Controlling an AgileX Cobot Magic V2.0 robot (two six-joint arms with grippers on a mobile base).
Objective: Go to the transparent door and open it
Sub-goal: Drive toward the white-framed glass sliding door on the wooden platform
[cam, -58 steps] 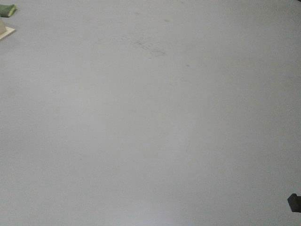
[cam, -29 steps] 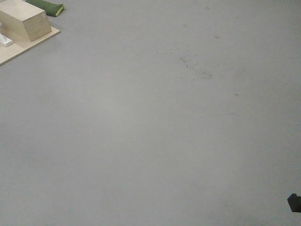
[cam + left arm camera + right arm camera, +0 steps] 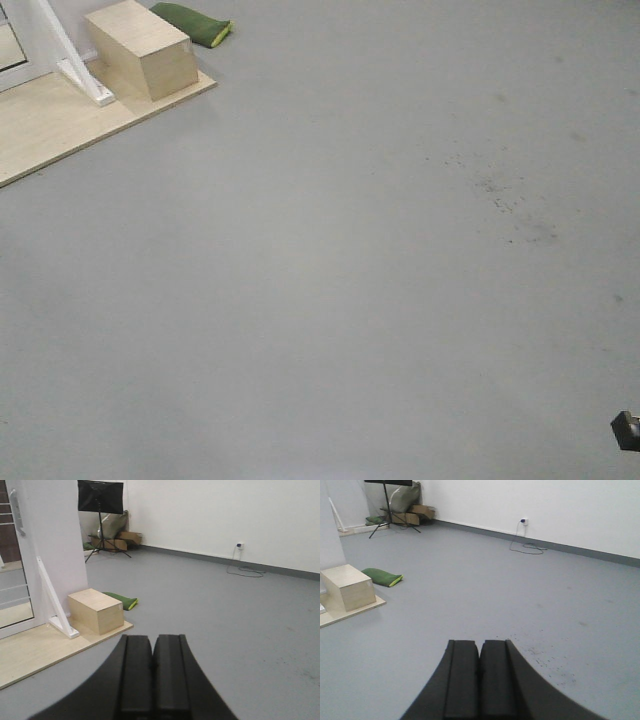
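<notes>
1. Transparent door [image 3: 11, 580]: at the far left edge of the left wrist view, well apart from both arms. Clear glass, thin white crossbars, white frame. The front view catches only its bottom corner.
2. Pull handle [image 3: 16, 512]: grey, slim, high on the door's edge. Too small to read its finish.
3. Platform [image 3: 30, 655]: pale plywood, flat, with a low lip above the floor; the frame stands on it. A white triangular brace [image 3: 54, 605] props the frame's foot.
4. Wooden box [image 3: 96, 611]: matt, square-edged, on the platform's corner. A green cushion [image 3: 122, 600], soft-looking, lies on the floor just behind it.
5. Left gripper [image 3: 152, 675]: black jaws pressed together, nothing held. Right gripper [image 3: 480, 680]: the same, with only a thin seam between the jaws.
6. Floor [image 3: 300, 300]: smooth grey, with a patch of dark specks [image 3: 510, 205] to the right.
7. Risks, as I judge them:
   - The base must swing left, so the platform lip could stop a wheel.
   - The brace and box crowd the frame, so an arm could clip them.
   - The jaws must part before meeting the handle, or they will only nudge it.
   - Smooth metal may slip in a weak grip.
</notes>
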